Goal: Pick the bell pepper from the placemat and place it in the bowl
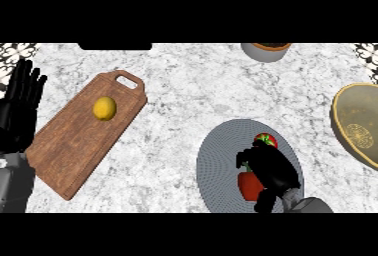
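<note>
Head view: right hand (269, 167) curled around bell pepper (251, 184) on grey placemat (218, 150); marble counter (199, 85).

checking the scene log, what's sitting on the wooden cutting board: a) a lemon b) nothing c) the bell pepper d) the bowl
a: a yellow lemon lies on the cutting board, while the red bell pepper is on the grey placemat under the right hand.
</note>
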Robot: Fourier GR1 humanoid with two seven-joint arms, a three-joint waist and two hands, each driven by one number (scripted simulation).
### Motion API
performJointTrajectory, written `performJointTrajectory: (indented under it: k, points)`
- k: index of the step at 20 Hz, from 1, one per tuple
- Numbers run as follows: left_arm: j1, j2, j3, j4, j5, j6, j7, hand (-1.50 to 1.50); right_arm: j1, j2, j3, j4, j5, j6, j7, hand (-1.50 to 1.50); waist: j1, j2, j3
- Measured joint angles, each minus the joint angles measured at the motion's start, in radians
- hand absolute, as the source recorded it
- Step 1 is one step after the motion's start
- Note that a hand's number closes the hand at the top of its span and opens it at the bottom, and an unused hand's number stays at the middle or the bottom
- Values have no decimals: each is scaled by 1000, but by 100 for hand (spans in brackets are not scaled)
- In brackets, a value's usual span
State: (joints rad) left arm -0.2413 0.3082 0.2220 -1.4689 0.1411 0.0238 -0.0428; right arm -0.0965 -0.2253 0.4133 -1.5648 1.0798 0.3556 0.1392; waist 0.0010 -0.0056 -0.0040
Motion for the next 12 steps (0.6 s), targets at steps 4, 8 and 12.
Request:
performJointTrajectory:
  k: [4, 8, 12]
  points:
    - [0, -10, -8, -45, -5, 11, 42, 0, 11, -35, -42, 6, 7, -44, -69, 150, -2, -4, -2]
    - [19, 6, 28, -43, -3, 27, 41, 0, 108, -221, -257, 37, -69, -85, -140, 150, -68, -5, 3]
    - [41, 17, 55, -44, -2, 38, 37, 0, 174, -377, -476, 147, -147, -99, -192, 150, -117, -2, 10]
